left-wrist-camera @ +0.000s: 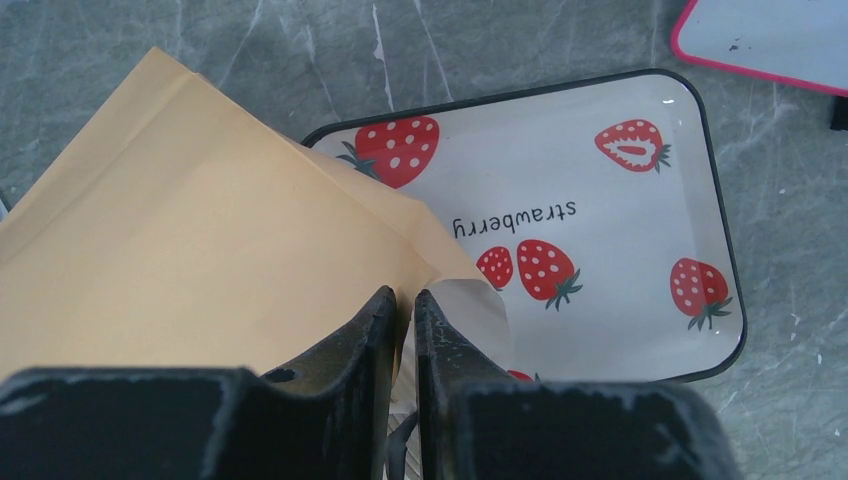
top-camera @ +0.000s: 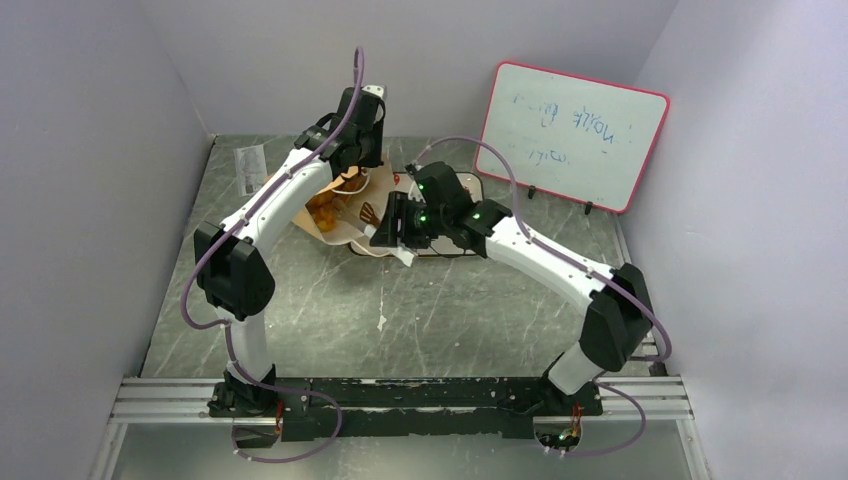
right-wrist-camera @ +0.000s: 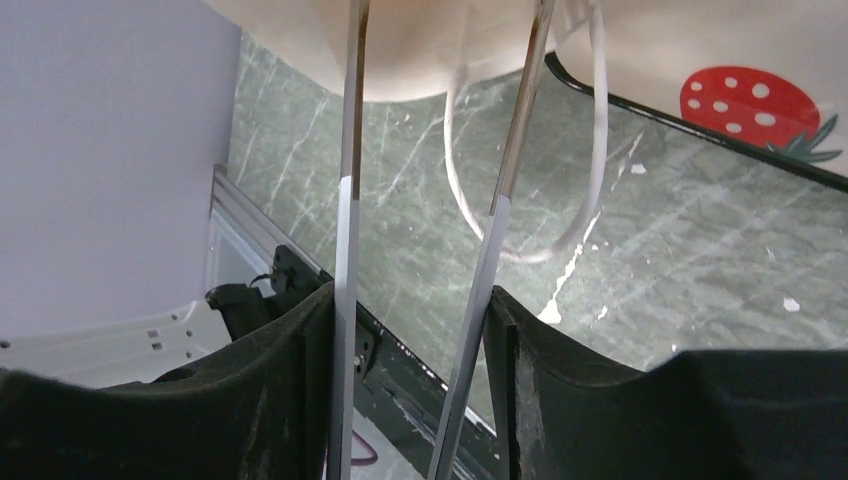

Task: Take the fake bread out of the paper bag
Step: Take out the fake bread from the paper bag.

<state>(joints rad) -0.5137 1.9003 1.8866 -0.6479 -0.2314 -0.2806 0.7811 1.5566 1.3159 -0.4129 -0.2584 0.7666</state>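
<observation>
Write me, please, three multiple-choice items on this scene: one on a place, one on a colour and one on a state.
1. Where does the whiteboard stand?
A) at the near left corner
B) at the far right of the table
C) between the arm bases

2. What colour are the strawberries printed on the tray?
A) blue
B) yellow
C) red

3. How are the left fingers?
A) shut on an edge of the paper bag
B) wide open
C) shut on the tray

Key: 1 B, the top view shows it at the back right; 2 C, the left wrist view shows red fruit; 3 A, tan paper is pinched between them.
</observation>
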